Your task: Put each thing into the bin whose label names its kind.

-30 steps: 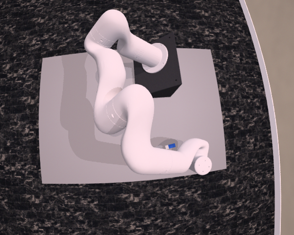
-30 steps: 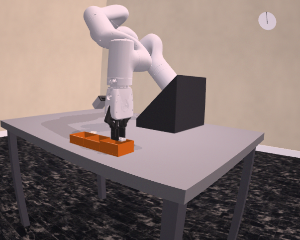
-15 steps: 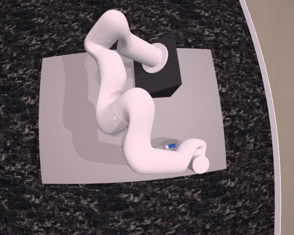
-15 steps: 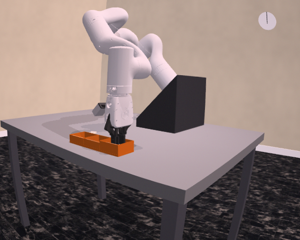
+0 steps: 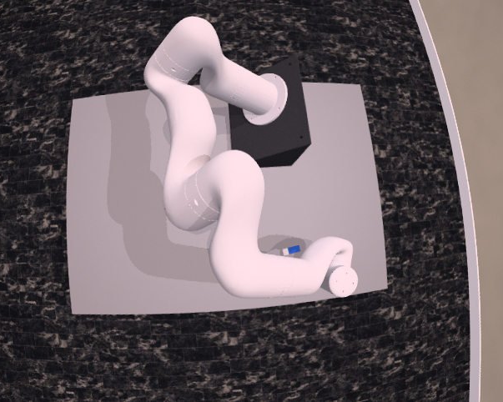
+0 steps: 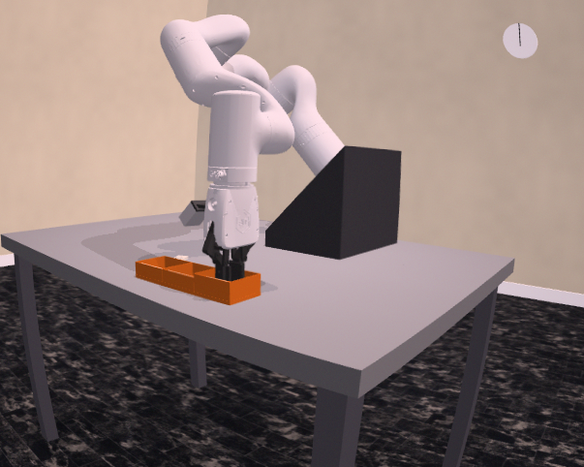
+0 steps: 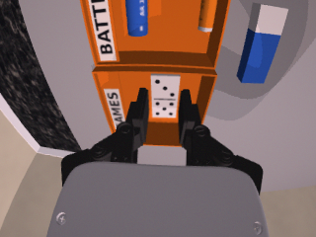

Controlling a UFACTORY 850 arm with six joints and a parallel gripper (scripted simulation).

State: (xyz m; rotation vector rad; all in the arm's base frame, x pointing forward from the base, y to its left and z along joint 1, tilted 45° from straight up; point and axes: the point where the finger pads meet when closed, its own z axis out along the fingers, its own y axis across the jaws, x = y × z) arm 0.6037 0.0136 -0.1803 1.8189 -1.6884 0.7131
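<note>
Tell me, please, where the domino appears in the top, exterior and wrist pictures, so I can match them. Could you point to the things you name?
Top: not visible.
Exterior: not visible; the fingers (image 6: 236, 271) reach into the right-hand orange bin (image 6: 245, 290) (image 7: 206, 96).
Wrist: the domino (image 7: 165, 95) shows just above centre, inside that bin, between the fingers.
Shared landmark: the grey table (image 5: 329, 186) (image 6: 382, 301) (image 7: 276, 138).

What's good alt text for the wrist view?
Gripper opened around a domino in the orange GAMES bin. Two batteries lie in the next bin; a blue-and-white eraser-like block lies outside.
</note>
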